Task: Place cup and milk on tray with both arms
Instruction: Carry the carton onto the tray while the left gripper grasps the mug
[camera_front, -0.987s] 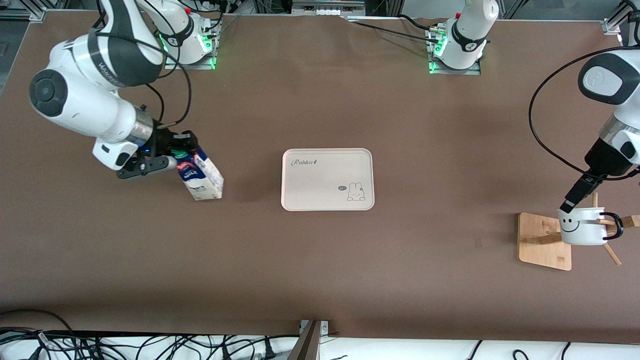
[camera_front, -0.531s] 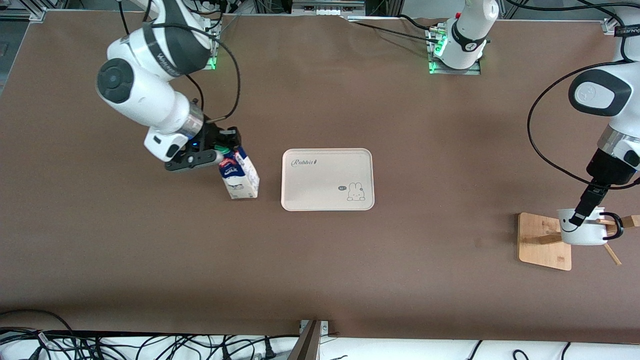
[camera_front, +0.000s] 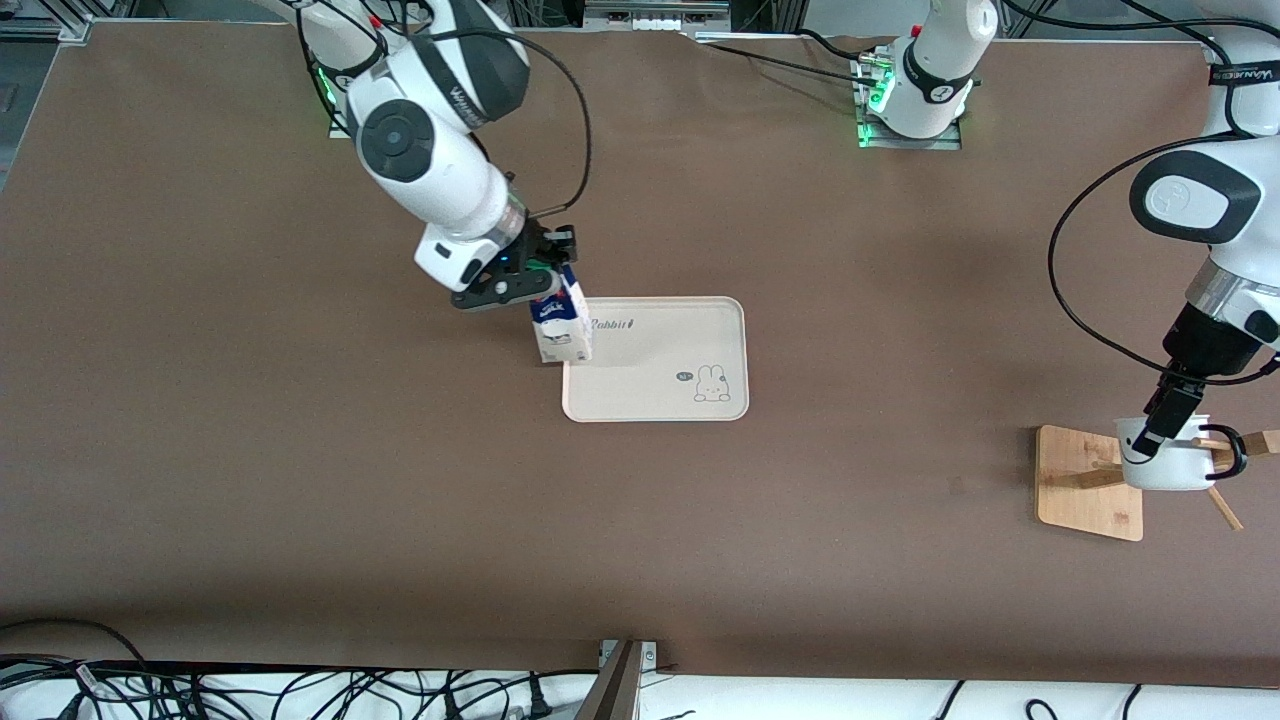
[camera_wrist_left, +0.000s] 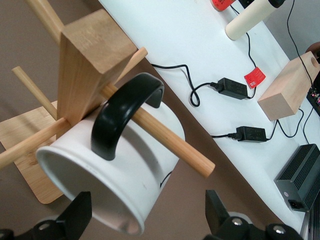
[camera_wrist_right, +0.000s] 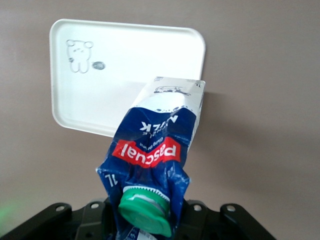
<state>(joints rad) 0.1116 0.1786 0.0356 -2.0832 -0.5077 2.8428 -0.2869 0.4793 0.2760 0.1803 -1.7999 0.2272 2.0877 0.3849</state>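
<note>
The right gripper (camera_front: 545, 278) pinches the milk (camera_front: 561, 330) above the tray (camera_front: 655, 390) edge, while the left gripper (camera_front: 1160, 425), fingers spread, straddles the cup (camera_front: 1165, 468) rim on the wooden rack (camera_front: 1085, 490).

I work in a robotics lab, not a home — my two arm bases (camera_front: 915, 85) are bolted to metal plates on a bare brown-covered table (camera_front: 300, 520), green status lights glowing beside them. Loose black cables (camera_front: 250, 690) pile up past the table's edge nearest the front camera. My left wrist camera catches power adapters (camera_wrist_left: 232, 87) and a black supply box (camera_wrist_left: 300, 175) on a white tabletop (test-bench clutter, plainly).
</note>
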